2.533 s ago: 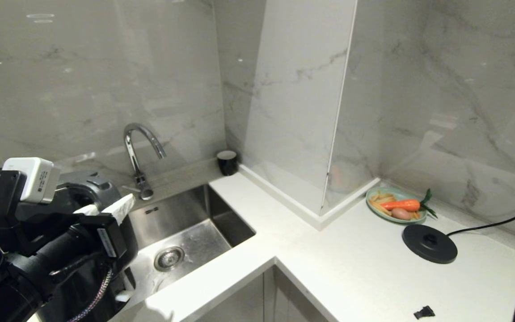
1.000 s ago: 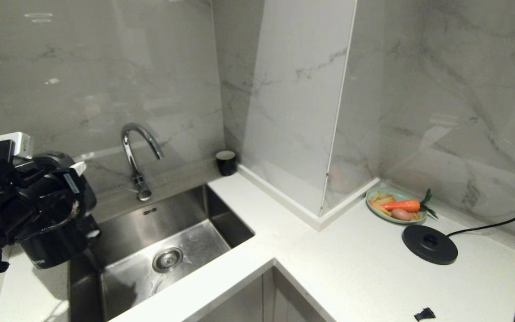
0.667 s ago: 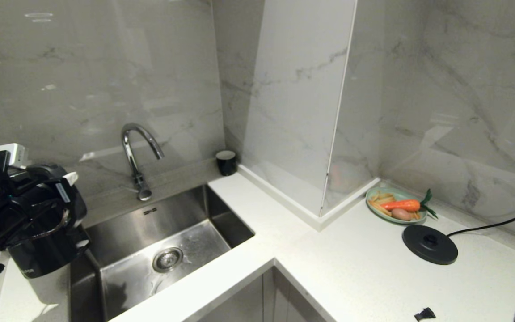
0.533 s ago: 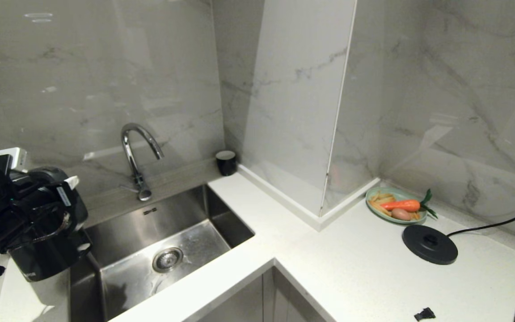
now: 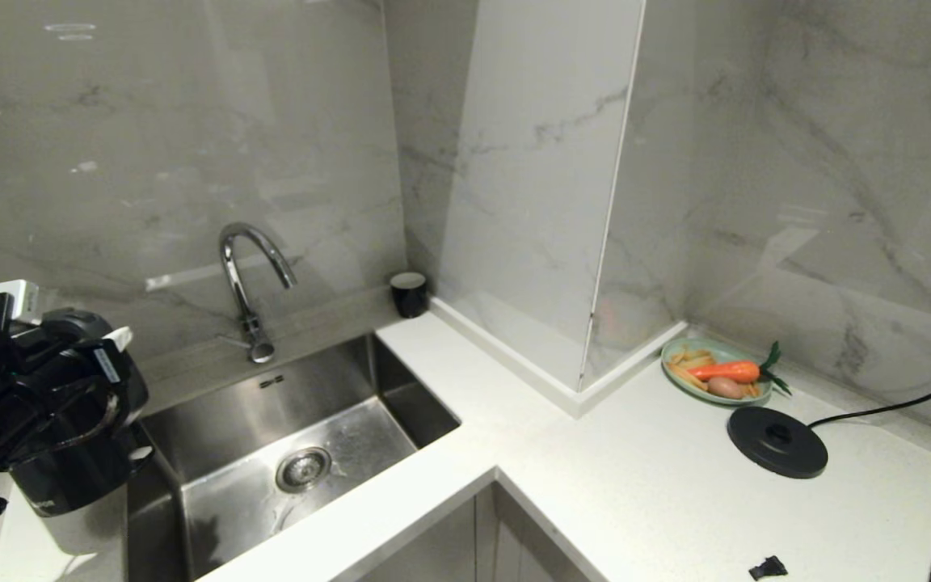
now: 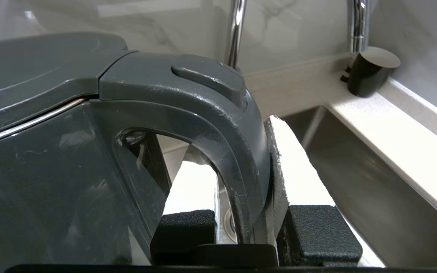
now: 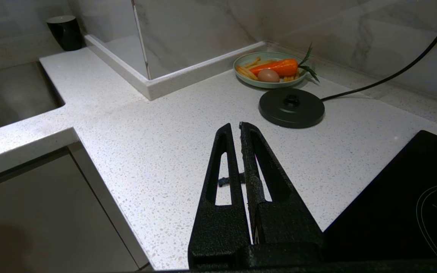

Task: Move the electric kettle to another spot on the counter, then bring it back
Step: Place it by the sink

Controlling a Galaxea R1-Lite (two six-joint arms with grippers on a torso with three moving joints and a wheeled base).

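The electric kettle (image 5: 77, 453) — glossy black, jug-shaped, with a flat matt lid and a thick loop handle — was held at the far left end of the white speckled table (image 5: 676, 485), over the strip left of the steel sink (image 5: 304, 436); whether its foot touched the stone could not be told. The left hand (image 6: 254, 182) was pinching the handle, one white-padded finger (image 6: 298, 170) lying flat against the handle's outer curve and the other passing through the loop. The head view showed only a dark tangle of arm and cabling over the kettle, whereas the left wrist view gave the scuffed grey plastic of the handle, the lid's thin chrome seam and the sink's brushed wall beyond. The right hand (image 7: 239, 131) hung above the table's front edge near the black glass hob (image 7: 412, 204), its slotted black fingers pressed together on nothing — it lay outside the head view. Toward the right back corner lay the round black base disc (image 5: 777, 440) with its cord (image 5: 902, 400), just beside a green plate (image 5: 680, 381) bearing a carrot (image 5: 724, 371). A small black cup (image 5: 410, 293) stood in the corner behind the sink, near the curved chrome tap (image 5: 251, 275).
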